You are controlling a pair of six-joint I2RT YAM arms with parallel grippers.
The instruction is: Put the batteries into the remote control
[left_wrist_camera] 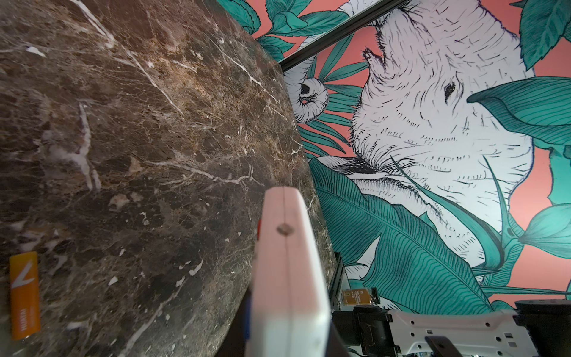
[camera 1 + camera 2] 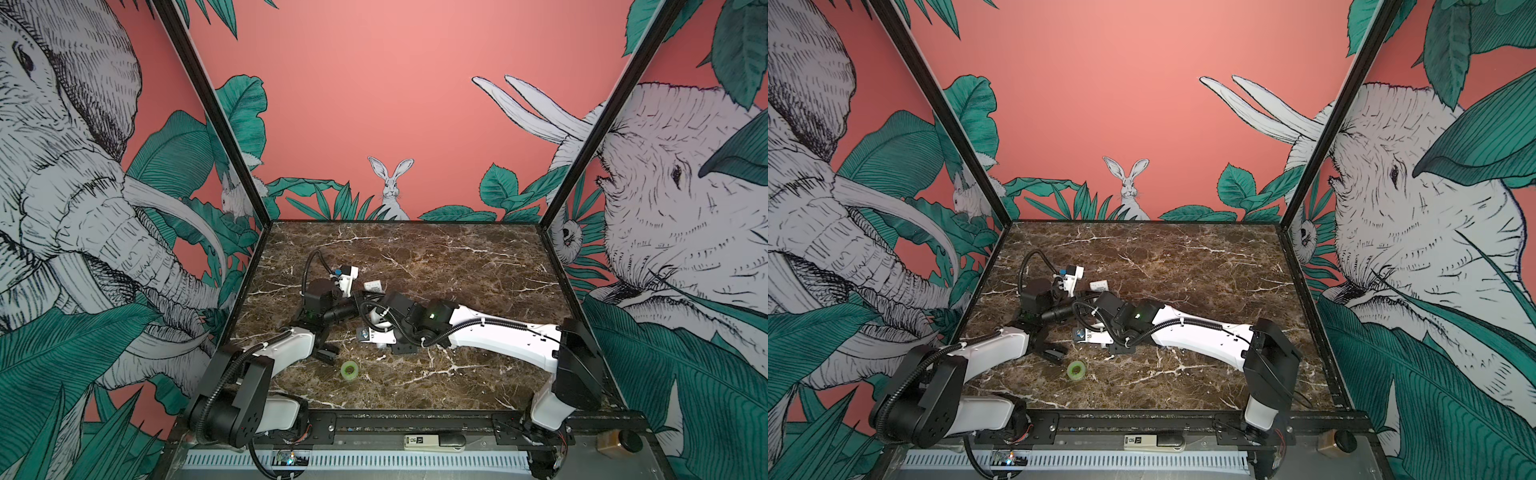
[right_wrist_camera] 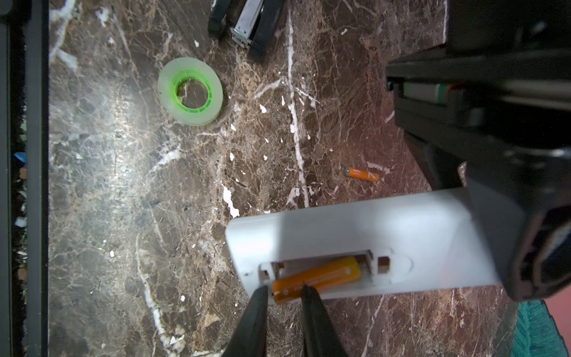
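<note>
Right arm's fingertips [image 3: 312, 312] sit closest to the lens, two black prongs with a slim gap between them, and the near end of one battery [image 3: 318, 278] is right in that gap. Honestly can't tell from the wrist view whether the right jaws are pinching it or just bracketing it, since the tips blur into the orange.

The bit that matters imo is that this battery isn't seated. Its far end is down inside the bay [image 3: 321, 262] of the remote control [image 3: 355, 228]. The near end rides up over the bay's lip at the remote's long edge, so its long axis runs skewed to the slot instead of in line with it. To me the next move calls for swinging that raised end over and pressing it down toward the remote's back.

Left jaws are clenched on the remote's other end, keeping the bay turned toward the right arm.

Second battery [image 3: 360, 174] lies loose on the counter [image 3: 123, 185] near the remote's opposite long edge, with its long axis roughly along the remote's. With the left arm busy holding, the right arm is the one free to fetch it
</note>
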